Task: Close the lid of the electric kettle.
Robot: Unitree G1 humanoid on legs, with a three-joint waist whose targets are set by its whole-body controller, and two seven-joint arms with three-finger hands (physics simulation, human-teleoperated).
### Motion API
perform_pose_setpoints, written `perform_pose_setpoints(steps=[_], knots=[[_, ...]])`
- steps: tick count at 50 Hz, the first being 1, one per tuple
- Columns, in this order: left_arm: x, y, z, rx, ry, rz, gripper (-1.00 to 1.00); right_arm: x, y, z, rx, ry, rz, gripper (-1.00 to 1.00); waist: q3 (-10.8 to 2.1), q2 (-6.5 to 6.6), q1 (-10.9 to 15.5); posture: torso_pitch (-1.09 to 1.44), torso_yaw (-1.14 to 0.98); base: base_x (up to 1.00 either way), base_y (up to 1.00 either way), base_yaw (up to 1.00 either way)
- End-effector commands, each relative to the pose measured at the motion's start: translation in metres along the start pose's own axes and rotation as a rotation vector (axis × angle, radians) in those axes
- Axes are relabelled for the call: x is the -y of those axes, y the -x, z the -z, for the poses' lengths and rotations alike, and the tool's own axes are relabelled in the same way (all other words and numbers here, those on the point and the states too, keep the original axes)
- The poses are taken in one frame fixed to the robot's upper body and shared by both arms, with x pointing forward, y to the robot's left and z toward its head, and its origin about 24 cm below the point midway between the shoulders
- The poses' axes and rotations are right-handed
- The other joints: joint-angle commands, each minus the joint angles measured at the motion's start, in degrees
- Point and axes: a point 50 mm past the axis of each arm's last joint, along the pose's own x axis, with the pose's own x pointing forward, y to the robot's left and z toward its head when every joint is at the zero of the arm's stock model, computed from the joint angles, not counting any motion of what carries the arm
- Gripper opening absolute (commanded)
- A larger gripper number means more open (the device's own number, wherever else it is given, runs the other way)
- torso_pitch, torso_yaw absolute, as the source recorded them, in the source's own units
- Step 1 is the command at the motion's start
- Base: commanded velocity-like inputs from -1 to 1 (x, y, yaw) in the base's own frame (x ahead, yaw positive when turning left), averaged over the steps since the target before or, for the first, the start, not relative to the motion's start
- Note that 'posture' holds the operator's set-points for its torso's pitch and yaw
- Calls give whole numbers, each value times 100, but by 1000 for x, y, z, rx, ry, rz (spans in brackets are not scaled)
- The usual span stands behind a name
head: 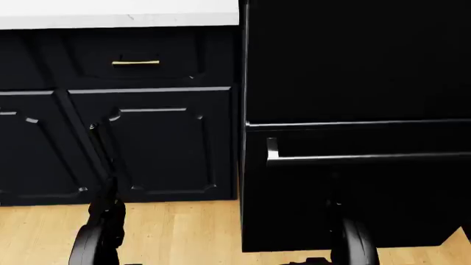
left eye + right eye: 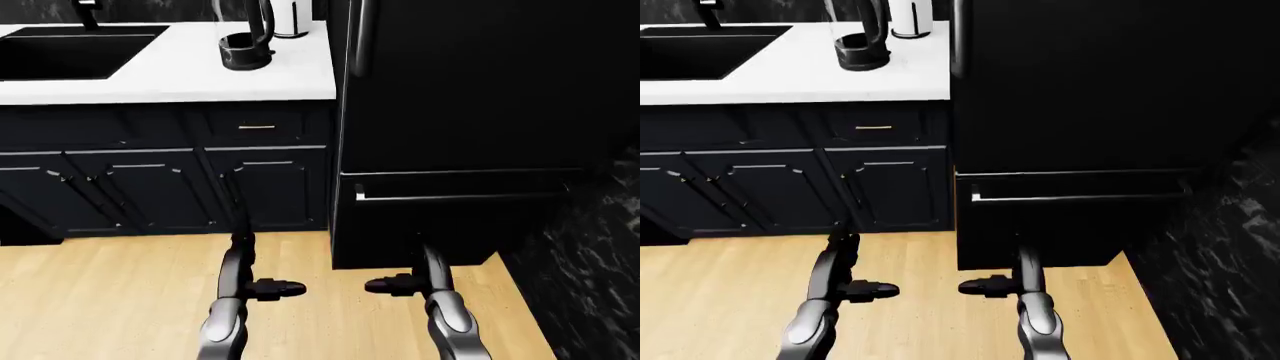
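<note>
Both hands, left hand (image 2: pixel 272 287) and right hand (image 2: pixel 392 285), hang low over the floor, fingers loosely open and empty. Electric kettle (image 2: pixel 247 41) stands on the worktop (image 2: pixel 180 75) at top, well apart. Step closer first, then raise one hand above its lid.

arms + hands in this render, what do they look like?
Both arms are glossy grey, rounded shells with dark joints. The left hand and right hand are black, slender, with long fingers. No cables, markings or sleeves show.

White counter (image 2: pixel 170 79) with black sink (image 2: pixel 70 52) at upper left, navy cabinets (image 2: pixel 160 187) beneath, tall black refrigerator (image 2: pixel 470 112) right, pale wood floor (image 2: pixel 100 300) below, dark marbled wall (image 2: pixel 590 255) lower right
</note>
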Motion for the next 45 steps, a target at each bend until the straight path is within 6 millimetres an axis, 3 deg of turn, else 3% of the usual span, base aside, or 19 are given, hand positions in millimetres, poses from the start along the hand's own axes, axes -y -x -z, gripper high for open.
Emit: perform_pose_setpoints(steps=[1, 3, 4, 5, 7, 8, 24, 34, 40, 45], knots=[[0, -3, -35, 168, 0, 6, 100, 1, -4, -29, 164, 51, 2, 97, -5, -45, -12, 0, 0, 0, 0, 0], [-2, -3, -36, 168, 3, 0, 100, 2, -5, -29, 163, 52, 5, 96, -353, -2, 40, 0, 0, 0, 0, 0], [-4, -6, -34, 164, 7, -4, 100, 4, -5, -29, 159, 48, 9, 97, -296, -6, 38, 0, 0, 0, 0, 0], [-4, -5, -34, 161, 8, -2, 100, 4, -5, -29, 158, 48, 10, 97, -91, -40, 35, 0, 0, 0, 0, 0], [-4, -5, -32, 155, 5, 1, 100, 3, -5, -27, 155, 55, 7, 97, -394, -44, 45, 0, 0, 0, 0, 0], [-4, -5, -32, 154, 5, 3, 100, 2, -5, -27, 154, 58, 6, 97, -425, -41, 44, 0, 0, 0, 0, 0], [-7, -7, -28, 141, -1, 4, 100, 5, -4, -24, 141, 78, 9, 97, -519, -21, 42, 0, 0, 0, 0, 0], [-12, -7, -33, 147, 9, -6, 100, 10, -2, -32, 153, 71, 21, 97, -492, -19, 40, 0, 0, 0, 0, 0], [-21, -3, -50, 174, 25, -27, 100, 25, 2, -45, 174, 48, 56, 96, -468, -19, 37, 0, 0, 0, 0, 0], [-32, 6, -79, 229, 18, -59, 100, 35, 9, -63, 209, 77, 84, 97, -449, -20, 39, 0, 0, 0, 0, 0]])
